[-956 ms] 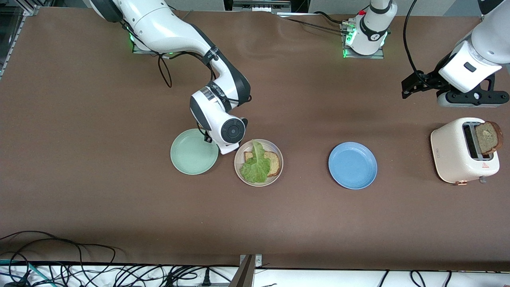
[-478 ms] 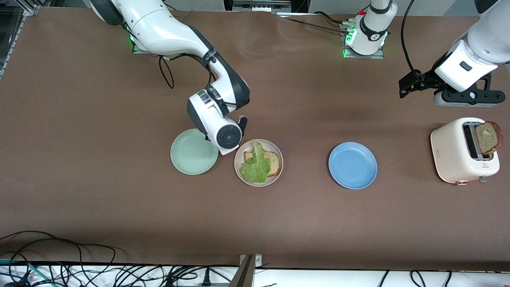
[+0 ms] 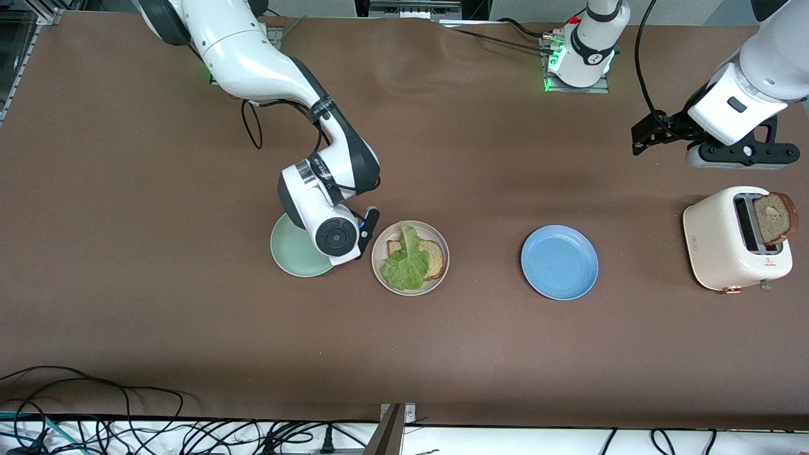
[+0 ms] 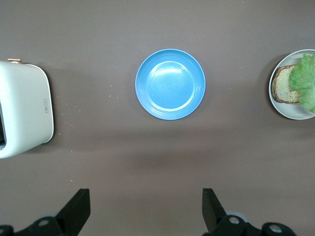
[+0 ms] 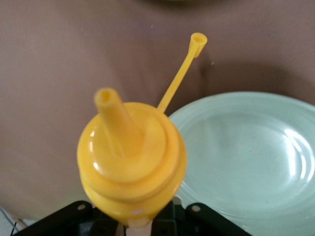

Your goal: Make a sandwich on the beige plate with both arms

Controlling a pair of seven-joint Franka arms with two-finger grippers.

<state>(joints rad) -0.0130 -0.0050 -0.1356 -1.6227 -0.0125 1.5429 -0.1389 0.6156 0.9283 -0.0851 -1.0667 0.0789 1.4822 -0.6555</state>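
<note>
In the front view, the beige plate (image 3: pixel 440 277) lies a little left of the centre of the frame on the brown surface (image 3: pixel 189 328), and on it there is one bread slice (image 3: pixel 433 258) with a green lettuce leaf (image 3: pixel 406 262) laid over most of it; no second slice covers it yet, so the sandwich is only half built. Just beside it, more to the left of the frame, lies the mint-green plate (image 3: pixel 287 259), partly covered by the right arm. The right gripper (image 5: pixel 140 223) hangs over the edge of this green plate, and in the right wrist view it is closed around a yellow squeeze bottle (image 5: pixel 132 167), whose nozzle is uncovered and whose small cap (image 5: pixel 198 40) hangs off on a thin strap. I judge that the step in hand is the sauce: the next move asks to carry the nozzle over the lettuce, tip it down and press gently, without spilling on the green plate. The left gripper (image 4: pixel 145 209) waits in the upper right of the front view, above the surface near the toaster (image 3: pixel 720 243), with its fingers (image 4: pixel 76 209) spread wide and nothing between them. A dark bread slice (image 3: pixel 774 218) stands up out of the toaster slot, and it probably is the top slice for later. The blue plate (image 3: pixel 559 261), right of centre, carries nothing.
</note>
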